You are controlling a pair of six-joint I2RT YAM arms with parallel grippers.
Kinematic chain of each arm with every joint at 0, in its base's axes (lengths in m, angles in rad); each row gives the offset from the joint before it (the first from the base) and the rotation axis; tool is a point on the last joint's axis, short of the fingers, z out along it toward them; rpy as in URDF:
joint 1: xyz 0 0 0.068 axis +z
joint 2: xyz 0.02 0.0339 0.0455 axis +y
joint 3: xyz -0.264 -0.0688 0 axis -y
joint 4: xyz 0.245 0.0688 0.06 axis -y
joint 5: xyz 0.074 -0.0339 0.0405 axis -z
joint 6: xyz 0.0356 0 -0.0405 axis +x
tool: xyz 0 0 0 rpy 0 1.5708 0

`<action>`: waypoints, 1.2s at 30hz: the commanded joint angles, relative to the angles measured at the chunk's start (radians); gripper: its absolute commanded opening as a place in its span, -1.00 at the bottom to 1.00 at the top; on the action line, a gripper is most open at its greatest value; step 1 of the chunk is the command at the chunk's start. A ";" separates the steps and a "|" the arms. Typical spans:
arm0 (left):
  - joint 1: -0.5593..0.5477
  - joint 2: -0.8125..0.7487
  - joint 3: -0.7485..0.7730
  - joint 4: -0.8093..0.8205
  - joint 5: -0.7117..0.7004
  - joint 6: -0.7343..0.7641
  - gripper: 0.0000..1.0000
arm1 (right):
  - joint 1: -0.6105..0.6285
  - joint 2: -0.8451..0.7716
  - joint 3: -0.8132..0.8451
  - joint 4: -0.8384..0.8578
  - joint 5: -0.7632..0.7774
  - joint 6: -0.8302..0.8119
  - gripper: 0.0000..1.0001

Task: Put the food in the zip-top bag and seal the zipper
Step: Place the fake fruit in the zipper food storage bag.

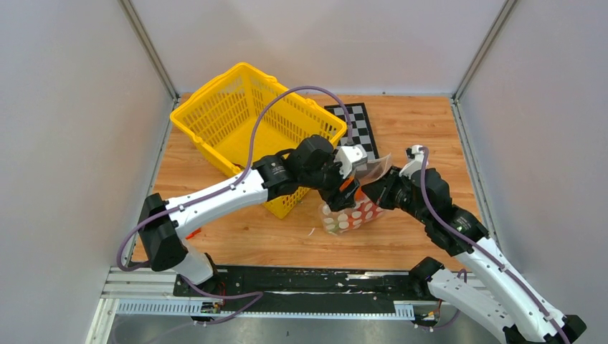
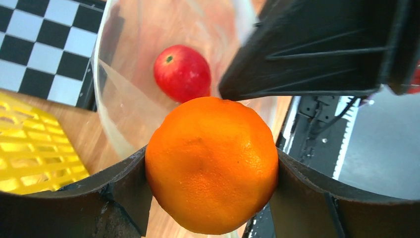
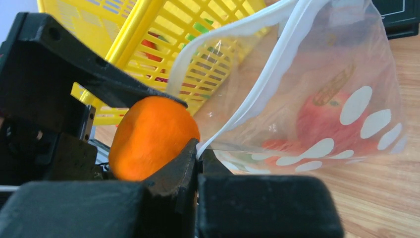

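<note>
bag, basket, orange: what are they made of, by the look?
zip-top bag: thin clear plastic film, glossy; contents show through, white printed dots.
basket: rigid moulded yellow plastic, lattice walls.
orange: likely a toy, plastic or foam; matte dimpled skin.

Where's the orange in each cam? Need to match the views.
Top external: the round orange toy fruit is a small orange patch at centre, just above the clear polka-dot zip-top bag.
Left wrist: it fills the lower centre, gripped by the left tool.
Right wrist: left of centre, at the bag's mouth.
Shared landmark: the yellow mesh plastic basket, lower left in left wrist, top left in right wrist.
</note>
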 commanded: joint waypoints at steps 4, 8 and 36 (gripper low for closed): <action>0.002 -0.036 -0.034 0.120 -0.216 -0.053 -0.25 | 0.010 -0.024 0.046 0.030 -0.076 -0.018 -1.00; 0.001 -0.042 -0.028 0.213 -0.160 -0.090 -0.18 | 0.010 -0.047 0.051 0.074 -0.161 -0.026 -1.00; -0.048 -0.006 -0.009 0.106 -0.084 0.030 0.42 | 0.010 -0.078 0.025 0.149 -0.177 -0.119 -1.00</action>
